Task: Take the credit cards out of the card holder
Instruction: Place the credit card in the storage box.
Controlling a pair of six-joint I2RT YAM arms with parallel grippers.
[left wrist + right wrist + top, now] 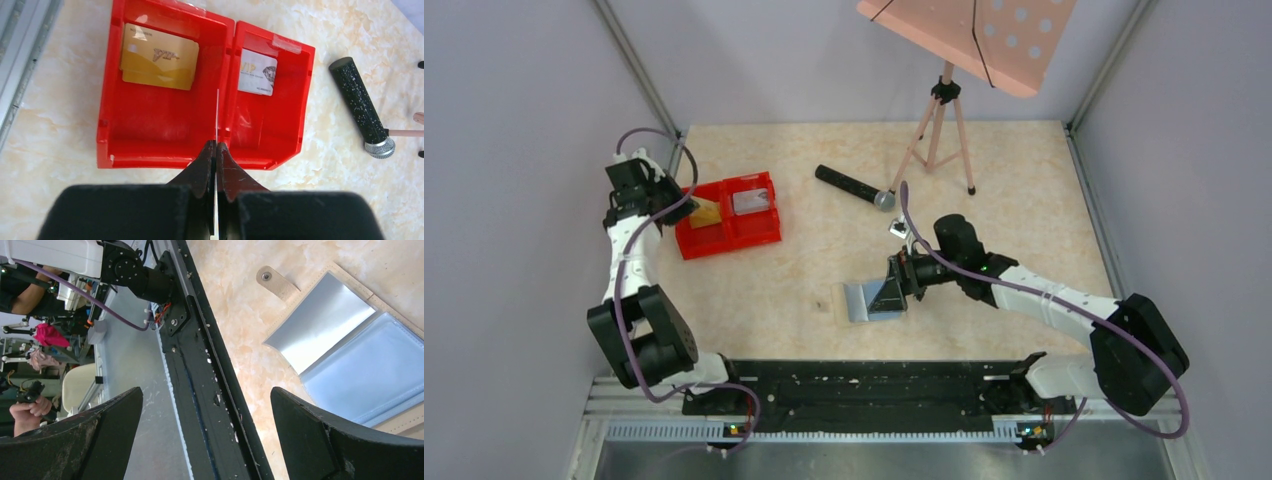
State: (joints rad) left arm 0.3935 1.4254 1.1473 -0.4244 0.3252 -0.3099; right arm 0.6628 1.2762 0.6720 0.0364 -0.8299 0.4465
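Note:
The light-blue card holder (874, 300) lies open on the table; in the right wrist view (360, 355) its two glossy panels show, with a tan snap tab. My right gripper (896, 283) is wide open (205, 392) well above its right part, holding nothing. My left gripper (679, 205) is shut on a thin card (217, 115), seen edge-on above the divider of the red tray (165, 155). A gold card (159, 62) lies in the tray's left compartment and a silvery card (257, 72) in the right one.
A black microphone (854, 186) lies behind the card holder, also in the left wrist view (362, 107). A tripod (939, 130) with a peach perforated board stands at the back. The black rail (200, 365) runs along the near table edge.

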